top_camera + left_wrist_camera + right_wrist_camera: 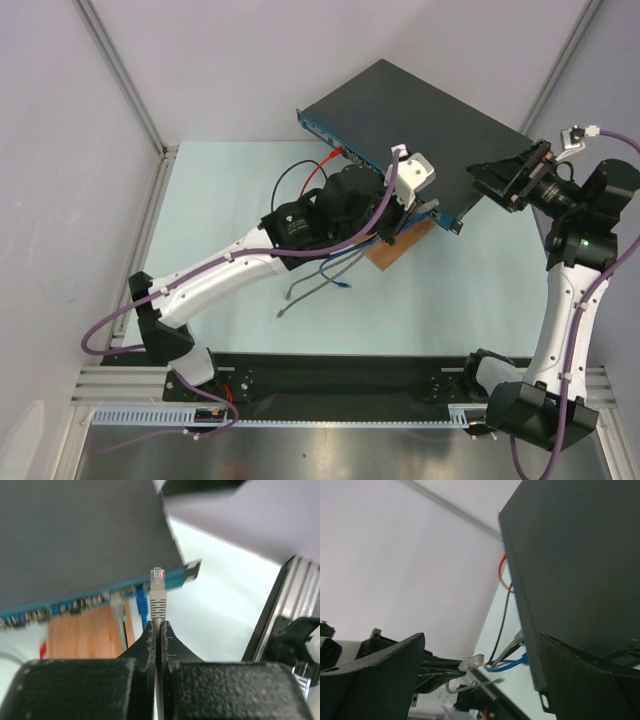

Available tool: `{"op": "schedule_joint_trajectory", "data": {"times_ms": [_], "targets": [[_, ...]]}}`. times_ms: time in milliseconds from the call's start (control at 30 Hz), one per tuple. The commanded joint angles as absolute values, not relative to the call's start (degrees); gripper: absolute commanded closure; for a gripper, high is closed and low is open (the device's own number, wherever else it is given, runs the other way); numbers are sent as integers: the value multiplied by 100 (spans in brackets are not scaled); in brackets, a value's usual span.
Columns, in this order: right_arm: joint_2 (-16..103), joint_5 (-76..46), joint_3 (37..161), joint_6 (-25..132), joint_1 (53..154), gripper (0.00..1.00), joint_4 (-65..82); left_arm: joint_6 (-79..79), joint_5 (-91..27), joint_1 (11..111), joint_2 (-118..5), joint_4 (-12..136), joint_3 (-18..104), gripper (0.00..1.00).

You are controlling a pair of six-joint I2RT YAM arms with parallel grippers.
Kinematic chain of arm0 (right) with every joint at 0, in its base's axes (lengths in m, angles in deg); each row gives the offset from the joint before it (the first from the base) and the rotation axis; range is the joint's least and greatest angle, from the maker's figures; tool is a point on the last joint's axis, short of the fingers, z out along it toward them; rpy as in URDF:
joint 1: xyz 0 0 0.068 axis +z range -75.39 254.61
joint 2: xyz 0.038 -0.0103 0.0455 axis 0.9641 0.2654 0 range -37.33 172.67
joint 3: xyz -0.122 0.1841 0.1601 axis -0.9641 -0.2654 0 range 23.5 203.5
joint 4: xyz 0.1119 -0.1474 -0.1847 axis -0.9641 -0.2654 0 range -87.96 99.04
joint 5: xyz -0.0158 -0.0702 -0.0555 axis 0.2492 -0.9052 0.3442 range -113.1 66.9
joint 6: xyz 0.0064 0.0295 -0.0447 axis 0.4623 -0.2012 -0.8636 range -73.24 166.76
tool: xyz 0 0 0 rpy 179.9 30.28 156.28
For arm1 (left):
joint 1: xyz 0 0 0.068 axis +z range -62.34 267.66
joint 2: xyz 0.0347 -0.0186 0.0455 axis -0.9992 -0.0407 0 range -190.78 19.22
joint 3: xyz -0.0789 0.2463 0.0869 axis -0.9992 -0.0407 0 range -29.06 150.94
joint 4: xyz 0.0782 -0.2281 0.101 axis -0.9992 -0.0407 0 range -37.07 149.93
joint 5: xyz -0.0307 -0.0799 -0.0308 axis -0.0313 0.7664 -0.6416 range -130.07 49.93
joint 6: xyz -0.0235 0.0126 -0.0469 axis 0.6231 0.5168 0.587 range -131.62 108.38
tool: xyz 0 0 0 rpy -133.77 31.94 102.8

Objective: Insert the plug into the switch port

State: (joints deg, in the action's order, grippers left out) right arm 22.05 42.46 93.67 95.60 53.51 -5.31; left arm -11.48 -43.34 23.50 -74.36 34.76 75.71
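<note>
The switch is a flat black box at the back, its blue socket strip facing front-left. In the left wrist view the switch fills the top left. My left gripper is shut on a grey cable just behind its clear-tipped plug. The plug points at the strip's right end, near the mounting ear. The right wrist view shows the plug a short gap away from the strip. My right gripper is open wide at the switch's right edge, empty.
A brown wooden board lies under the switch's front corner. Grey and blue cables sit plugged in left of the plug. A red cable and loose cable ends lie on the pale mat. Metal frame posts border the sides.
</note>
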Motion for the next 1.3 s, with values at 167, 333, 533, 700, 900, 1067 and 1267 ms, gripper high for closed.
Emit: {"op": "schedule_joint_trajectory", "data": {"times_ms": [167,333,533,700,900,1067,1267], "targets": [[1936,3219,9997,7296,4675,0,-2681,-547,-5272,2140,-7544,2635,7519,100],[2085,3209,9654,7374,4605,0,-2867,-547,-5536,2113,-7623,2890,7447,100],[2173,3525,8837,8269,4587,0,-1980,-547,-5703,2104,-7693,3136,7421,100],[2103,3956,8116,9473,4587,0,-427,-591,-5773,2113,-7789,3242,7456,100],[2147,4097,7738,10203,4604,0,322,-617,-5791,2104,-7860,3330,7491,100],[2182,4071,7579,10380,4754,3,552,-644,-5773,2104,-7887,3461,7491,100],[2182,3939,7491,10380,5008,13,614,-644,-5756,2096,-7895,3523,7491,100]]}}
